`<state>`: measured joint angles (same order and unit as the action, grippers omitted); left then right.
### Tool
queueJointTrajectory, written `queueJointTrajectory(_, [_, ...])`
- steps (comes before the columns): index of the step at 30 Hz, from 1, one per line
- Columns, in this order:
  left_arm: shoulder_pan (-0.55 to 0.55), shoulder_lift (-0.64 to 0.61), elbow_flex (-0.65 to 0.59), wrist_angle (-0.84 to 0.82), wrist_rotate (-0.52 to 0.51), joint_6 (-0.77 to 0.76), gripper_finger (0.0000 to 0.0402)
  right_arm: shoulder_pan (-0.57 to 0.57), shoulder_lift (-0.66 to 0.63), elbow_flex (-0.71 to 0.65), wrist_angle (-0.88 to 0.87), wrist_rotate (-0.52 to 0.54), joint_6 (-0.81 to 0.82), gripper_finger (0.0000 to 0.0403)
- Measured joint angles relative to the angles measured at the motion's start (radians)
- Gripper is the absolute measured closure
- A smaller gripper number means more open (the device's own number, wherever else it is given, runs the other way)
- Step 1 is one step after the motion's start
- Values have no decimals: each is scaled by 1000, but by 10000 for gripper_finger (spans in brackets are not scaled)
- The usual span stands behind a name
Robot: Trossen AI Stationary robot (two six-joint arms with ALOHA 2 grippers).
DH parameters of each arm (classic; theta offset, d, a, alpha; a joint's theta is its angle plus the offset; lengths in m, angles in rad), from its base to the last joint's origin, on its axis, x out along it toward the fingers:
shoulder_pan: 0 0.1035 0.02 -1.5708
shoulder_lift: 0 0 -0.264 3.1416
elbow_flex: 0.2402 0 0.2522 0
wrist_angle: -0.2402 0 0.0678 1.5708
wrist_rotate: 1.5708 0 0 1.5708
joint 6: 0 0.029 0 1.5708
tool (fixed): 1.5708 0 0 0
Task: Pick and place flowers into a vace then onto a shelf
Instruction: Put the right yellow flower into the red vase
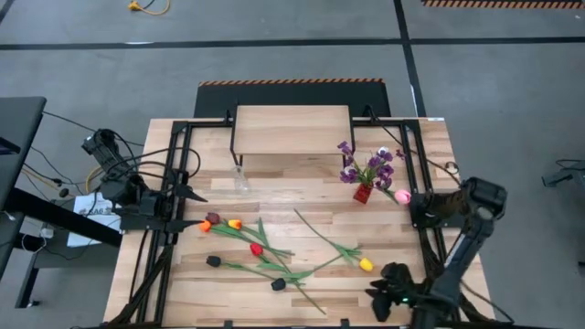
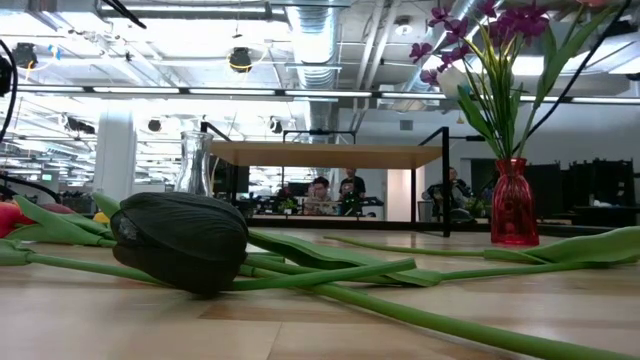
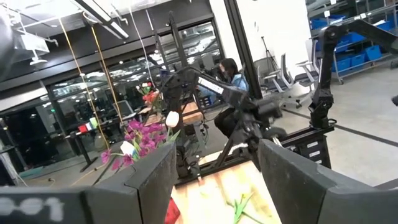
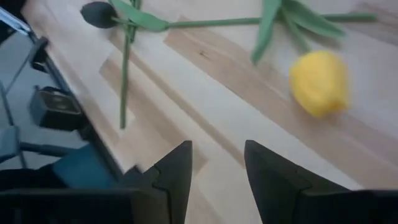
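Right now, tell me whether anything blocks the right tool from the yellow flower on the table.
Nothing visible does. The right tool is open over bare wood near the table's edge, and the yellow flower lies just ahead with only tabletop between them. Its green stem trails away on the far side.

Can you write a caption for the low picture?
Black tulip-like flower lies on the wooden table; red glass vase holds purple sprigs.

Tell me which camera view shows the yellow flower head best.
The right wrist view: the yellow flower head is at the right of the frame, lying on the table just beyond the open right end effector. The high view shows it small. I cannot pick it out in the low or left wrist views.
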<state>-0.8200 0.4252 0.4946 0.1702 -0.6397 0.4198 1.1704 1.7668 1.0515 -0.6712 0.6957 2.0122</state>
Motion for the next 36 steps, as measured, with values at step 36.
queueJointTrajectory(36, [0, 0, 0, -12, 3, -21, 182, -243, 22, 0, -111, -111, -536, 326])
